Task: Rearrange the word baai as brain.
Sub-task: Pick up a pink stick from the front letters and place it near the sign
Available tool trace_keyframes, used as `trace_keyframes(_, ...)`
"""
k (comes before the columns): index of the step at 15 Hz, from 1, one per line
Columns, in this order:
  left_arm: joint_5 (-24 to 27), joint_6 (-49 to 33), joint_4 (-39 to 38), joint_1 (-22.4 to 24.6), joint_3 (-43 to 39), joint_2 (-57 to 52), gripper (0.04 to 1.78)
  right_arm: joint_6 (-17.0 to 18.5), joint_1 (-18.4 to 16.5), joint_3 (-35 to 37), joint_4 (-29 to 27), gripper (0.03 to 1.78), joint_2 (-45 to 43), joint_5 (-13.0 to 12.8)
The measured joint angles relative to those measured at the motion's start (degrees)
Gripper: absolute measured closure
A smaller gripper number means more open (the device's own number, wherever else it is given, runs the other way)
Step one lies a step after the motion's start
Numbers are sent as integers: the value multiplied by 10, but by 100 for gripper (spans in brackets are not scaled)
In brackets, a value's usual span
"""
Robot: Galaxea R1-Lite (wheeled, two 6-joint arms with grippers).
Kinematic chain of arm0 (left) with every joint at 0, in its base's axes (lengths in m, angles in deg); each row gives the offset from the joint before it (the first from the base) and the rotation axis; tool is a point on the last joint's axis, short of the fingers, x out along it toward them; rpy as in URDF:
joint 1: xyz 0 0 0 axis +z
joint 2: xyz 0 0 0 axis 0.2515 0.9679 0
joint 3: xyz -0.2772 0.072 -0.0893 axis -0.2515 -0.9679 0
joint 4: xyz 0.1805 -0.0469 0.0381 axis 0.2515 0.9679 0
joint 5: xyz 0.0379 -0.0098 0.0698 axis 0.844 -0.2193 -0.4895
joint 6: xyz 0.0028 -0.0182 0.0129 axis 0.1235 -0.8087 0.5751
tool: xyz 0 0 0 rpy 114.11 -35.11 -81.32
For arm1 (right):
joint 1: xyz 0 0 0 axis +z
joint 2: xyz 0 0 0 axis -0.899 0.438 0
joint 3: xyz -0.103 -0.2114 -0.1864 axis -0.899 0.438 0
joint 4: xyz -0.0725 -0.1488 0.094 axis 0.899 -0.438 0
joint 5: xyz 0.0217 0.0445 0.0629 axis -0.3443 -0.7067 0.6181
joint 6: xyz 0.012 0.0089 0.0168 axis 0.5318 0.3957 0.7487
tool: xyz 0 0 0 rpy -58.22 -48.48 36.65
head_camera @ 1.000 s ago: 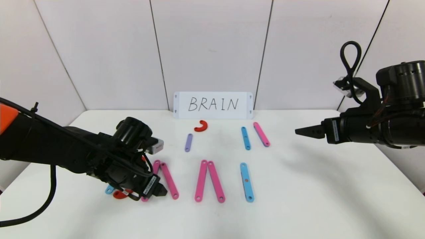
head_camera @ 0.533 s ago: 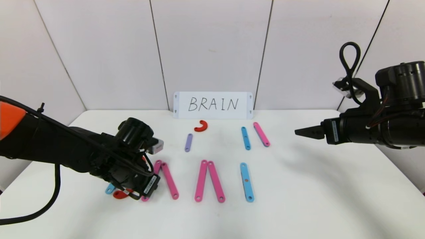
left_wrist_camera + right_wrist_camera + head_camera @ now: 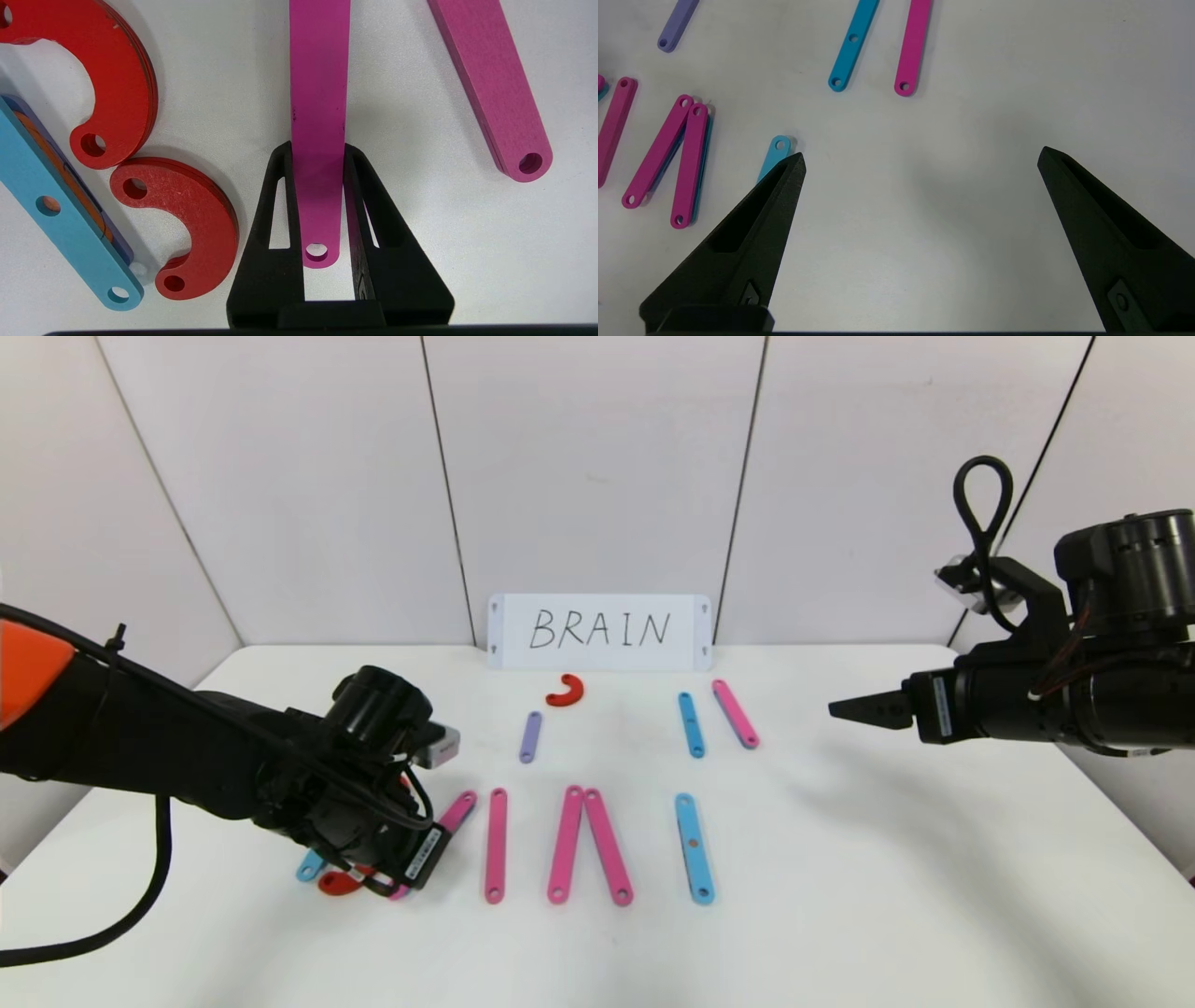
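Down at the near left of the table (image 3: 840, 915), my left gripper (image 3: 317, 154) is clamped on a pink strip (image 3: 319, 93), fingers pinching its near end flat on the surface. Two red curved pieces (image 3: 187, 219) and a blue strip (image 3: 56, 210) lie just beside it. Further out, another pink strip (image 3: 496, 846) sits apart. My right gripper (image 3: 920, 158) hovers wide open, far right.

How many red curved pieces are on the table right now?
3. One red curve lies near the white card. Two red curves lie beside the left gripper, mostly hidden under that arm in the head view.
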Motion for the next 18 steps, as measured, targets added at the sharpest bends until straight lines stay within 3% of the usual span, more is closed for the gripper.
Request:
trace_keyframes(5, 0, -36, 0, 0, 33, -11, 152, 0, 0, 0, -1, 7, 0, 0)
trace_keyframes(10, -3, -63, 17, 16, 150, -6, 152, 0, 1, 0, -1, 7, 2, 0)
trace_keyframes(18, -8, -66, 28, 85, 314, 130, 152, -1, 1, 4, 0, 7, 5, 0)
